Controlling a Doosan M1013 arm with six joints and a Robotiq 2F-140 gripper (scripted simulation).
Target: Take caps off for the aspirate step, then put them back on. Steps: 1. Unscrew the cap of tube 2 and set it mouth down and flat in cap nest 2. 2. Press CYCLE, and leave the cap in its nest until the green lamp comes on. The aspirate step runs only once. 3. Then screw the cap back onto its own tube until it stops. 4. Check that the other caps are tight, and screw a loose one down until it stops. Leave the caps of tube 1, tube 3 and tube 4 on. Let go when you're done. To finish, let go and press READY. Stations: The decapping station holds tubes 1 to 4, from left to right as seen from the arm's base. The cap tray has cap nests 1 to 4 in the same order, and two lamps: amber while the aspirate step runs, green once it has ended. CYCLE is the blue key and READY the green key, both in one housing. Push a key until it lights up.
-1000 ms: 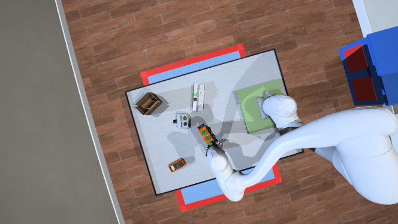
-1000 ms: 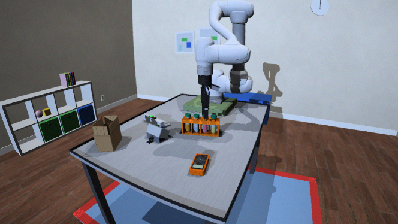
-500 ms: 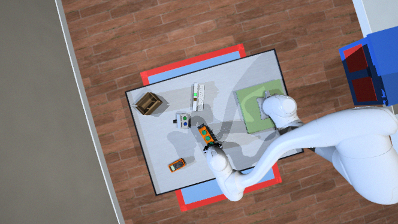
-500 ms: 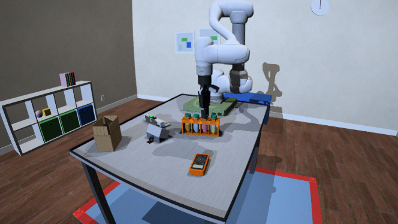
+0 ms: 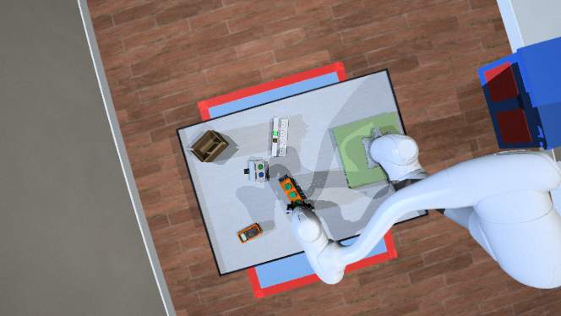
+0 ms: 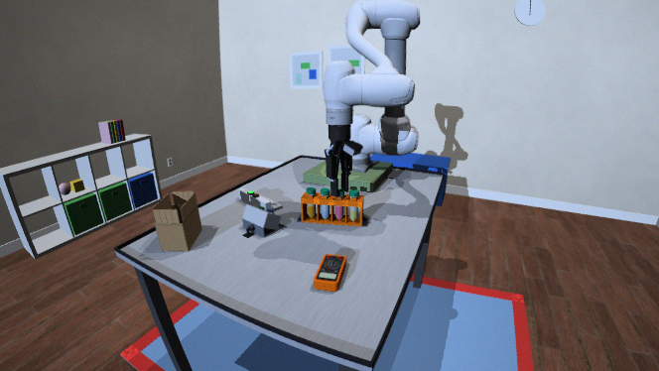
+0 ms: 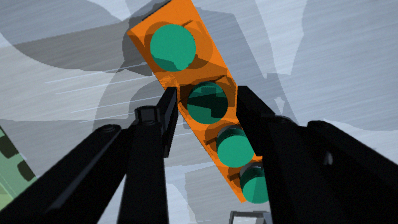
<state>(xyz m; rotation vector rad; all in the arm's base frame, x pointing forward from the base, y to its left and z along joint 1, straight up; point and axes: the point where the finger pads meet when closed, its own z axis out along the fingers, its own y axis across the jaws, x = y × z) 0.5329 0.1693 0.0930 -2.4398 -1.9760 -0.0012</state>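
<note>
The gripper (image 7: 206,105) is straddling a green cap (image 7: 207,102) with fingers parted and off its sides, gripping nothing, seemingly releasing between tightening turns.

The white arm (image 6: 368,88) is reaching out from its base and bending down, with its wrist pointing straight downward. The gripper (image 7: 206,107) is hanging vertically, its two black fingers standing parted and gripping nothing between them.

Bright, even light; soft overlapping shadows; sharp.
</note>
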